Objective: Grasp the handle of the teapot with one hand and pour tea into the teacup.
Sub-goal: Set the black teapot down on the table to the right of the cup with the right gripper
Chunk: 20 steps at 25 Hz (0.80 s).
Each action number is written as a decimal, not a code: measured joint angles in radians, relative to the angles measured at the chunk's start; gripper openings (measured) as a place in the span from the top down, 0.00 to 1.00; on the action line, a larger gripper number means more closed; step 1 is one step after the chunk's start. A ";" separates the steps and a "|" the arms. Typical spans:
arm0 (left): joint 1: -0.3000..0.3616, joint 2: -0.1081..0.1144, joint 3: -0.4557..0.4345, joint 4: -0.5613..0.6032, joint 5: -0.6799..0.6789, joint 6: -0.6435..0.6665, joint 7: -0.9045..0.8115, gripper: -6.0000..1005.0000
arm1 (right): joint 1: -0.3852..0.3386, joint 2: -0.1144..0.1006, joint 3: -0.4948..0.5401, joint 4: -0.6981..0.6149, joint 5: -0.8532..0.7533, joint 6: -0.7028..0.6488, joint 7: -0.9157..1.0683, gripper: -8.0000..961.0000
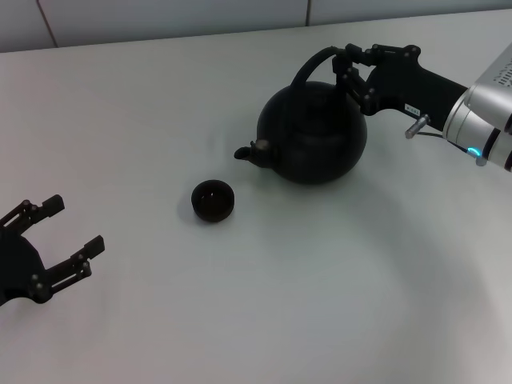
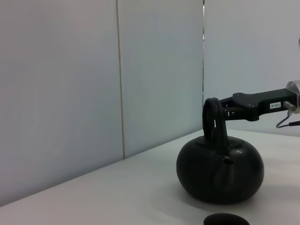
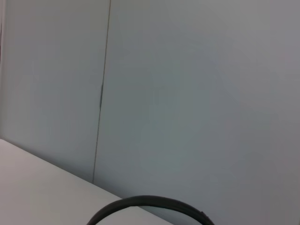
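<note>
Teapot (image 1: 314, 134) is a fat matte-black ball sitting upper middle of the head view, stubby spout aimed at the tiny dark teacup (image 1: 213, 200) just lower left. Right gripper (image 1: 350, 66) has its fingers clamped on the arched handle (image 1: 314, 62). Left gripper (image 1: 64, 226) idles wide open and empty, bottom left. Plain white table (image 1: 264, 304), pale panelled wall (image 2: 93, 84) behind.

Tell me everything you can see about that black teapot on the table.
The teapot is a big, round, matte black pot, standing upright on the white table. A short curved spout points toward the small dark teacup, which sits apart from it. A tall arched handle rises over the flat lid. The right gripper is at the handle's top, seemingly closed around it. The left gripper is open, far off.
</note>
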<state>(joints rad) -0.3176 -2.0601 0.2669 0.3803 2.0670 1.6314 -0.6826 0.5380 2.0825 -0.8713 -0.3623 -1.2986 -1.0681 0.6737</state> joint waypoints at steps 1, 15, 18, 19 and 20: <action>0.001 0.000 0.000 0.000 -0.001 0.000 0.000 0.17 | 0.000 0.000 0.000 0.000 0.000 0.000 0.002 0.82; 0.011 0.000 0.000 0.000 -0.009 0.008 0.000 0.17 | -0.050 -0.001 0.017 -0.021 0.056 -0.075 0.043 0.34; 0.010 0.001 0.000 0.000 -0.009 0.015 0.000 0.17 | -0.078 -0.001 0.045 -0.030 0.064 -0.117 0.043 0.27; 0.008 0.001 0.000 0.002 -0.009 0.024 -0.001 0.17 | -0.106 -0.001 0.074 -0.028 0.065 -0.179 0.044 0.24; 0.008 0.001 0.000 0.002 -0.009 0.024 -0.001 0.17 | -0.106 -0.001 0.074 -0.028 0.065 -0.179 0.044 0.24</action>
<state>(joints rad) -0.3099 -2.0587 0.2669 0.3824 2.0581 1.6556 -0.6836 0.4324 2.0818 -0.7973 -0.3906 -1.2341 -1.2469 0.7179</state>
